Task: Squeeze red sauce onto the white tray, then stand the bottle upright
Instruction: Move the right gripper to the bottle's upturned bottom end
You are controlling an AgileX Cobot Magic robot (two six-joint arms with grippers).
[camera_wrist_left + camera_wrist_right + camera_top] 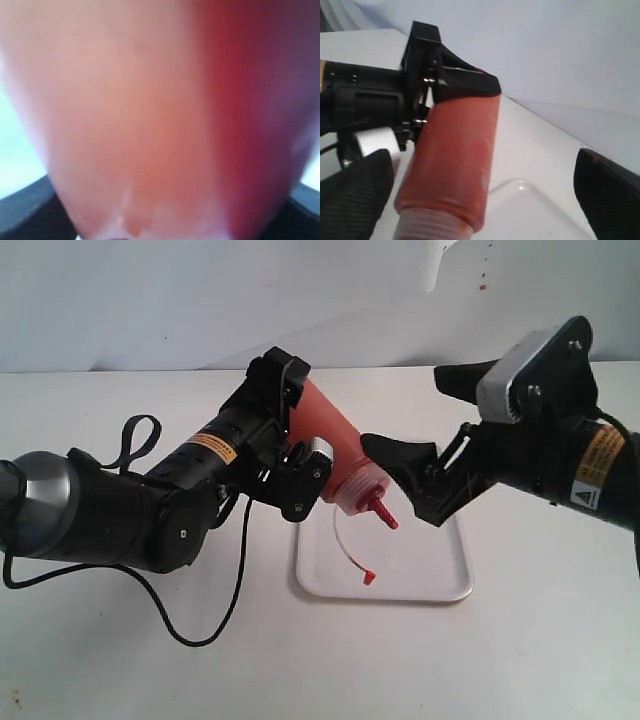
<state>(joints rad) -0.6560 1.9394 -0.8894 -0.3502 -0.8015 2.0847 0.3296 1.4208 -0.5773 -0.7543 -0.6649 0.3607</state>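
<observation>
The left gripper (297, 430) is clamping the bottle (335, 435) across its body, towards the base end, and holding it in the air at the middle of the exterior frame, over the upper left corner of the tray (430, 570). The bottle's long axis is running from upper left to lower right. The base is sitting high and the nozzle (383, 512) is pointing down and to the right at the tray. The cap (368, 577) is dangling on its tether below.

The right gripper (405, 410) is standing wide open just beside the nozzle end and gripping nothing.

The bottle is looking light and soft-walled, made to give under pressure, with smooth plastic that is likely slippery. The mid-body is the place to squeeze, since the domed shoulder is likely stiffer. The sauce (240, 120) is showing darker through one side of the wall. In the blurred left wrist view the fill level is hard to judge, probably part full. No sauce is showing on the tray.
</observation>
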